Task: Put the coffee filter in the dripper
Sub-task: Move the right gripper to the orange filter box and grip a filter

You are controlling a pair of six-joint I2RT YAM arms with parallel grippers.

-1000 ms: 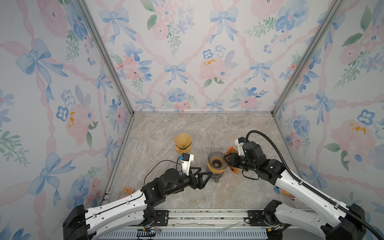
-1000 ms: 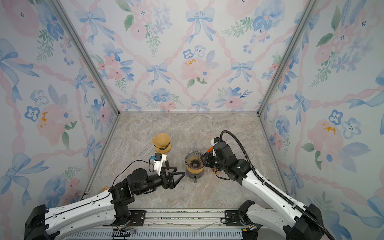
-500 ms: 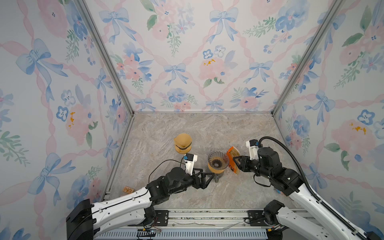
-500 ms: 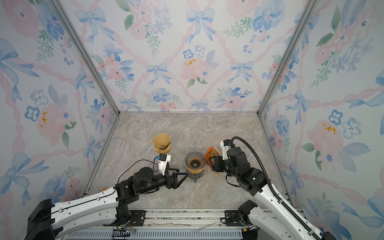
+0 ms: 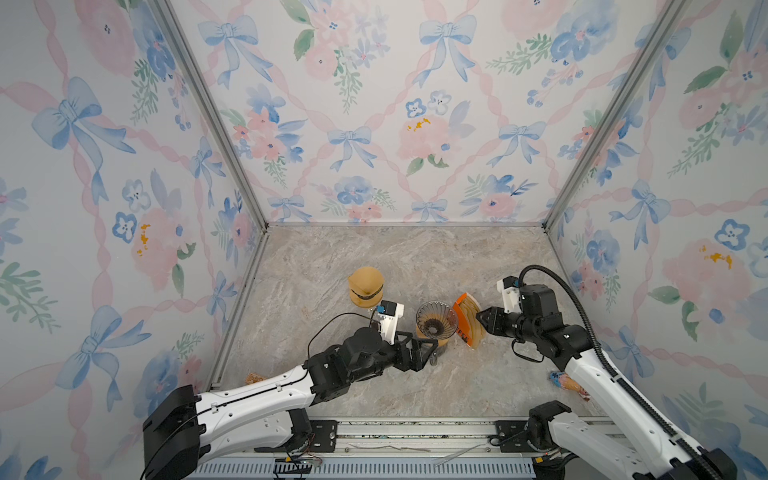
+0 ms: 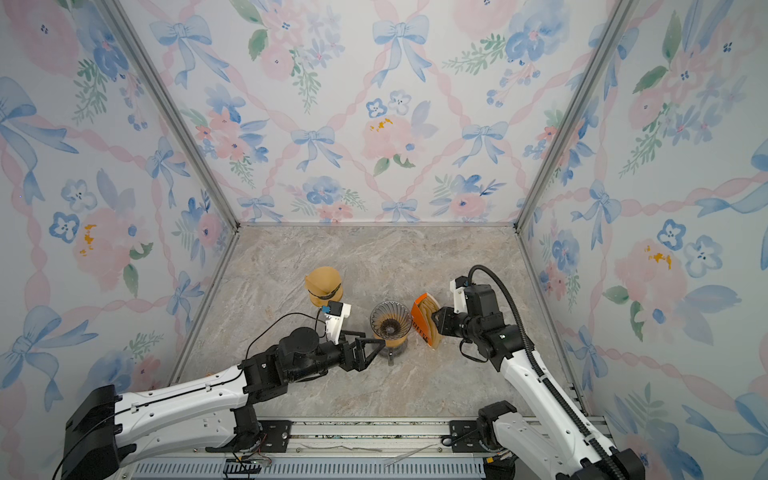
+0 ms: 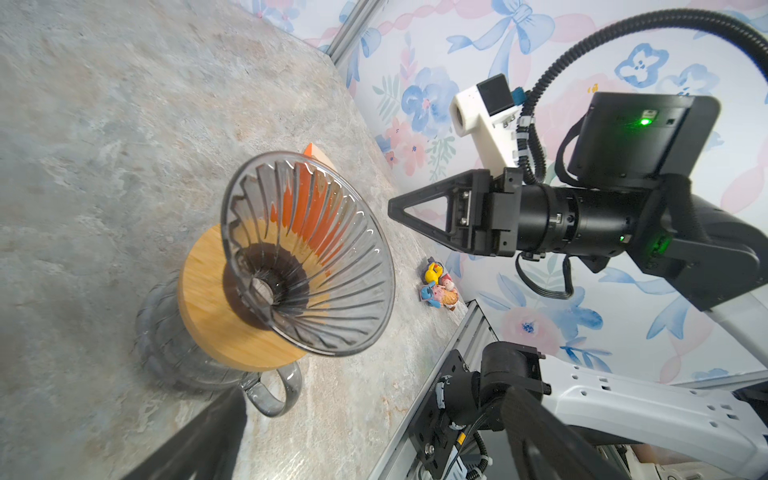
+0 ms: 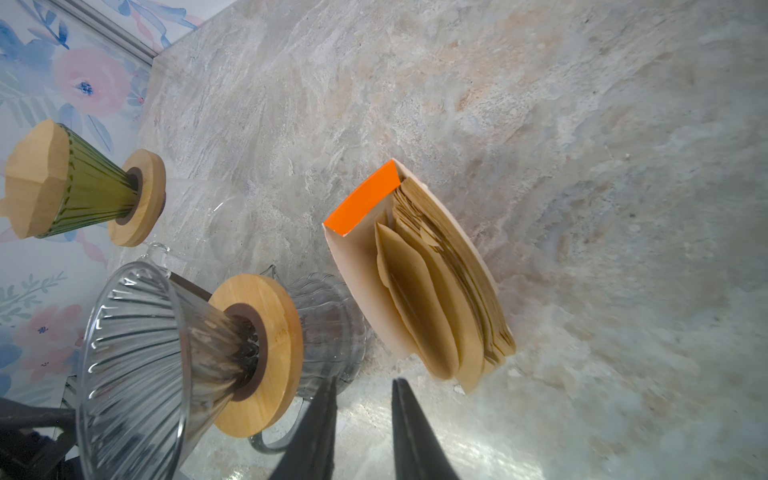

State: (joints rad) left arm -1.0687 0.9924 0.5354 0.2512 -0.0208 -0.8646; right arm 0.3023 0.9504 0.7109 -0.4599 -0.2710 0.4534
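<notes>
The clear ribbed glass dripper (image 5: 436, 321) (image 7: 307, 253) (image 8: 137, 353) sits in a wooden collar on a glass carafe (image 7: 166, 340); its cone is bare glass. Just right of it stands an open orange box (image 5: 462, 320) (image 6: 419, 322) (image 8: 361, 208) packed with brown coffee filters (image 8: 419, 299). My right gripper (image 5: 480, 320) (image 8: 365, 384) points at the box from the right, a short way off. Its jaws stand narrowly apart with nothing between them. My left gripper (image 5: 430, 353) (image 6: 376, 351) (image 7: 374, 395) is open wide, about level with the dripper's rim.
A second dripper (image 5: 365, 286) (image 8: 70, 187), green with a tan paper cone on top, stands behind and left of the glass one. A small colourful toy (image 5: 567, 380) (image 7: 440, 286) lies near the right wall. The metal rail (image 5: 395, 432) runs along the front edge.
My right gripper has drawn back to the right, from the dripper's rim to beyond the filter box, and its jaws have narrowed. The left gripper has edged closer to the carafe.
</notes>
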